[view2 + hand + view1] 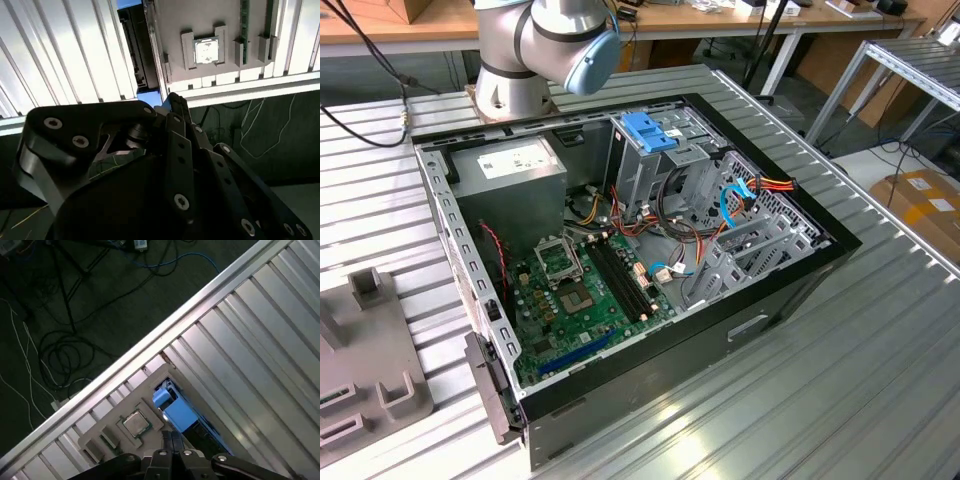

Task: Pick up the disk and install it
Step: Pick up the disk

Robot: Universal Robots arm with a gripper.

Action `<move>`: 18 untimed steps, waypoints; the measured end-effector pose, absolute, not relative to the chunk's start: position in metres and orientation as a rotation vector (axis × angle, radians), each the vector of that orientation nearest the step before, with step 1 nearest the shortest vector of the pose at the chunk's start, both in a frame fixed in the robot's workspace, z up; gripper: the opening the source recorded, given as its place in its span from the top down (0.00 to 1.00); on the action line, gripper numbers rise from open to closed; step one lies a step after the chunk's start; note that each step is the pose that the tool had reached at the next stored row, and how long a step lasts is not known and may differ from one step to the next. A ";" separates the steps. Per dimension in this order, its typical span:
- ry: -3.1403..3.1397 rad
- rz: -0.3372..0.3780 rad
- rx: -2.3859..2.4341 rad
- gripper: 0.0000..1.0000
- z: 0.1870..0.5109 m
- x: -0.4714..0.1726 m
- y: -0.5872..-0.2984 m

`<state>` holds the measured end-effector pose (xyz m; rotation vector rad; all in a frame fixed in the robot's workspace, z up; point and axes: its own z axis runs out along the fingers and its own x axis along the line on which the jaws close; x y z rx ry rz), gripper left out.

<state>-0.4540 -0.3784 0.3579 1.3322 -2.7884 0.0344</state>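
beside the pincer (pixel 171 436), on the grey fixture tray (pixel 142 400), a processor chip (pixel 134 424) sits in its pocket, and just ahead of the pincer's tips the disk (pixel 176 412) lies in its slot, blue caddy end nearest the tips. the pincer is closed, its two fingers (pixel 167 442) pressed together with nothing between them; whether they touch the disk i cannot tell. past the disk runs the slatted metal table (pixel 260 340), which also bears the open computer case (pixel 650 370).
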 end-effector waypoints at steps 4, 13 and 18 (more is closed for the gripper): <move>-2.719 0.035 1.481 0.89 0.358 -0.454 -0.378; -2.660 0.038 1.589 0.89 0.358 -0.454 -0.378; -2.518 0.046 1.813 0.89 0.358 -0.454 -0.378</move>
